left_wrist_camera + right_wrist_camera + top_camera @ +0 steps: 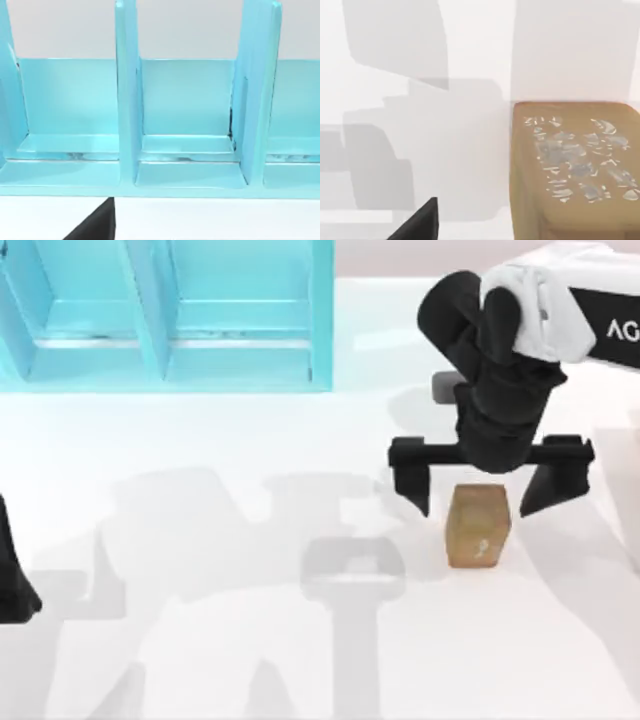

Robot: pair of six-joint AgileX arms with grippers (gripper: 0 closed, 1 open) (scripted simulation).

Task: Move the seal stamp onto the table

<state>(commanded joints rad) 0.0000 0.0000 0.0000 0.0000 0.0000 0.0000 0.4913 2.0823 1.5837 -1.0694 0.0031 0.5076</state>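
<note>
The seal stamp [479, 526] stands on the white bench [250, 640], toward its right edge and well apart from the turquoise shelf [165, 315] at the far left. It is a tan-brown block with a small pale mark on its near face; the right wrist view shows pale flecks across its top. Just behind it hangs the right pincer [490, 495], fingers spread wide and clear of the block. The placing looks done; next, I judge, a retreat without nudging it. The left pincer [15, 585] sits parked at the left edge; I cannot tell its state.
</note>
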